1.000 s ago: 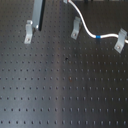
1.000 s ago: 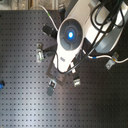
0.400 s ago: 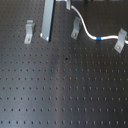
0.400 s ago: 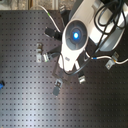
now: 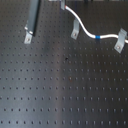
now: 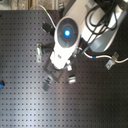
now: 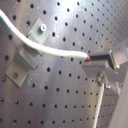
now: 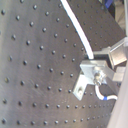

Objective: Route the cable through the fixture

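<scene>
My fingers (image 7: 102, 59) pinch the white cable (image 7: 47, 47) partway along, just past a metal clip (image 7: 27, 55); next I judge threading onward needs careful alignment.

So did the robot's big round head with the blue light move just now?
Yes. In the second exterior view the robot head has slid toward the second exterior view's left and a little up, closer to the small blue thing at the breadboard's edge.
</scene>
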